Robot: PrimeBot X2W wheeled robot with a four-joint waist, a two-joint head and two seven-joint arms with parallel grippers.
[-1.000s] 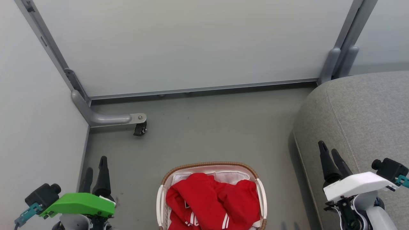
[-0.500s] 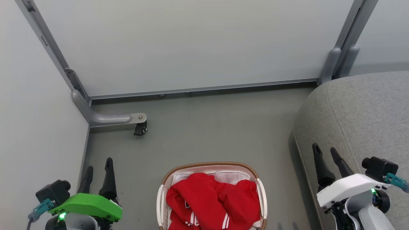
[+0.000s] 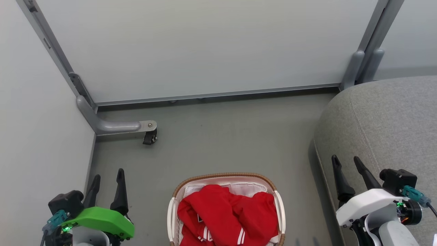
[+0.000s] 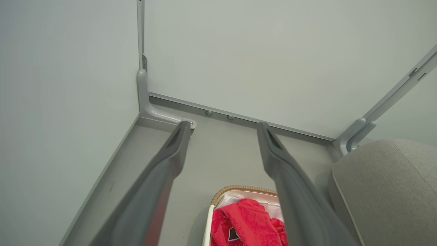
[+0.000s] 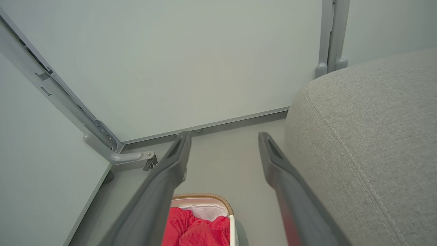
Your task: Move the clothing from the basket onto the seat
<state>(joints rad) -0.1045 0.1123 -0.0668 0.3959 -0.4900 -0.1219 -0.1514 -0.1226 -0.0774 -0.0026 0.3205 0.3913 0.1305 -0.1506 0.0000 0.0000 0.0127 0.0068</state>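
Ok, clothing (image 3: 227, 215): red, bunched up inside the basket (image 3: 225, 176), white stripes showing at its near edge. Nothing grips it.
basket: on the floor (image 3: 222, 136), bottom centre of the head view, near end cut off by the frame. Brown woven rim, white handle on each side.
liner (image 3: 245, 188): white, showing at the basket's far end behind the clothing.
seat (image 3: 392, 119): grey, on the robot's right of the basket, with a strip of floor between them. A stitched seam runs along its top.
left gripper (image 3: 108, 174): lower left in the head view, fingers spread wide, holding nothing. It is above the floor left of the basket, near the left wall (image 3: 34, 136), and not touching the basket.
right gripper (image 3: 346, 158): lower right in the head view, fingers spread wide, holding nothing. The fingers overlap the seat's left edge there, and its wrist view puts the seat to the right of the fingers. Contact with the seat: cannot tell.
left wrist view: the basket's far end and the clothing sit low, between the fingers.
right wrist view: basket and clothing at the bottom edge, partly behind the left finger.
caster (image 3: 149, 137): black, under a grey bracket foot at the far-left corner, well apart from the basket.
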